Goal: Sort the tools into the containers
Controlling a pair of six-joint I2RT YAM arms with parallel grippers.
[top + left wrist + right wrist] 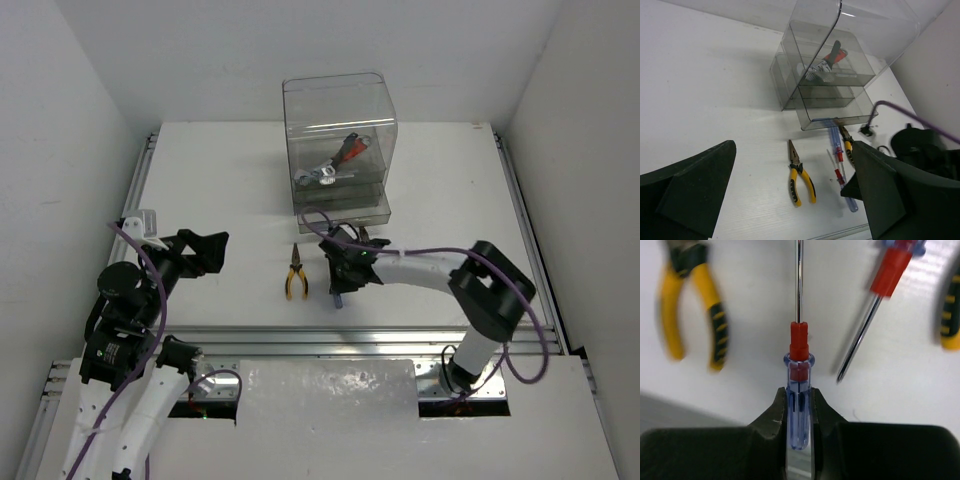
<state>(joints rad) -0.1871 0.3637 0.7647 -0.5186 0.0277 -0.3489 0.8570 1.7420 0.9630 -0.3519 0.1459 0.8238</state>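
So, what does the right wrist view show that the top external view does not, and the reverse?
Only right wrist: the right gripper shut on a screwdriver by its clear blue handle, and a second screwdriver lying nearby. Only top external: the container with a red-handled wrench inside, and the open left gripper. Both: the yellow-handled pliers on the white table.
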